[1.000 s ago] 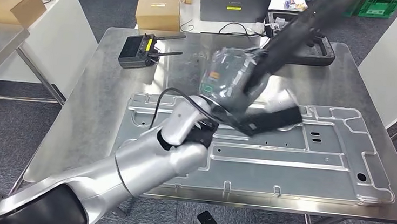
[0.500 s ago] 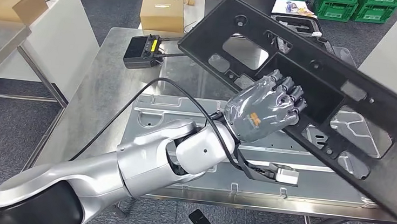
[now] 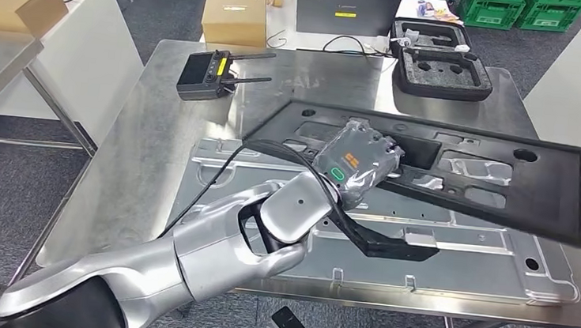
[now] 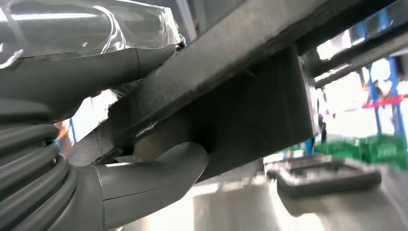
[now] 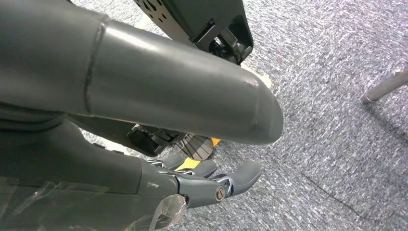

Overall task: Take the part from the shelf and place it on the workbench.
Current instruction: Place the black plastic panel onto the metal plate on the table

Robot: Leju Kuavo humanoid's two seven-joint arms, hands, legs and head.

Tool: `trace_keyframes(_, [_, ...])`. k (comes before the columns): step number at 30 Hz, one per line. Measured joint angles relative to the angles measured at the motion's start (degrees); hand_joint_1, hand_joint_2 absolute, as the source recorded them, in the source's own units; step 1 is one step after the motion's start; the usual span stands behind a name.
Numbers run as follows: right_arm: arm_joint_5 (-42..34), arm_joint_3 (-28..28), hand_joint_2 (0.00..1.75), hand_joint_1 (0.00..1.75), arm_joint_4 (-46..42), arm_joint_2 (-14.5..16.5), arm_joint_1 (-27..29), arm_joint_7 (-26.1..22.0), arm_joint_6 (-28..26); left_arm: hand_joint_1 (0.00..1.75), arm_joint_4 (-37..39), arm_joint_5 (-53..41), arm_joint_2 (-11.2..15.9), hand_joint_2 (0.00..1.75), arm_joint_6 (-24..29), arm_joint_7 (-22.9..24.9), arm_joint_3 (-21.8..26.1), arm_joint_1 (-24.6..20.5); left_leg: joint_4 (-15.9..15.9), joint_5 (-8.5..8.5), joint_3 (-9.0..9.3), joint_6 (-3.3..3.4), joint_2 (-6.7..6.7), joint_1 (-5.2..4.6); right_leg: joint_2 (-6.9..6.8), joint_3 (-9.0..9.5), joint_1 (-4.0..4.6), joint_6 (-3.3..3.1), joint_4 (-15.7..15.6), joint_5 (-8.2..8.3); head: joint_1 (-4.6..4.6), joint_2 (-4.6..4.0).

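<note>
head view: remote (image 3: 208, 73) and perhaps foam case (image 3: 441, 69) beyond black part (image 3: 507, 187)

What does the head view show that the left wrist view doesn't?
Head view alone: the whole workbench, the metal sheet on it, a controller, a foam case and cardboard boxes.

Left wrist view alone: the panel's underside close up, with the thumb pressed against it.

Both: the left hand gripping the black panel, and green crates in the distance.
</note>
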Motion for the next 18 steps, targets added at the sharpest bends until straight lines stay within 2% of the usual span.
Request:
trace_keyframes(5, [-0.5,0.0,0.0,0.0,0.0,0.1,-0.1,0.2,-0.5,1.75,0.0,5.5,-0.3,1.75,-1.7,2.5,-0.8,-0.3,0.0,0.0,0.0,0.0,0.0,0.05,0.0,-0.02,0.05,-0.01,0.0,-0.01,0.0,-0.01])
trace_keyframes(9, [-1.1,0.0,0.0,0.0,0.0,0.1,-0.1,0.3,-1.4,1.75,-0.6,12.1,-0.8,1.75,-2.6,2.5,-2.4,0.1,0.0,-0.01,-0.01,0.0,0.0,0.05,0.0,-0.01,0.05,-0.01,0.0,-0.01,0.0,-0.01])
trace_keyframes(15, [-1.8,0.0,0.0,0.0,0.0,-0.3,0.1,0.4,-3.0,1.75,1.0,16.3,-0.7,1.75,-3.2,-0.9,-4.3,4.3,0.0,-0.03,-0.03,0.0,0.0,0.05,0.0,0.0,0.04,0.0,0.0,-0.03,0.01,-0.01])
trace_keyframes(18, [-2.2,0.0,0.0,0.0,0.0,-0.6,0.3,0.4,-3.5,1.75,3.3,16.1,0.8,1.75,-1.5,-0.4,-4.5,6.5,0.0,-0.03,-0.02,0.0,0.04,0.05,0.06,0.0,0.05,0.0,0.0,-0.02,0.0,-0.01])
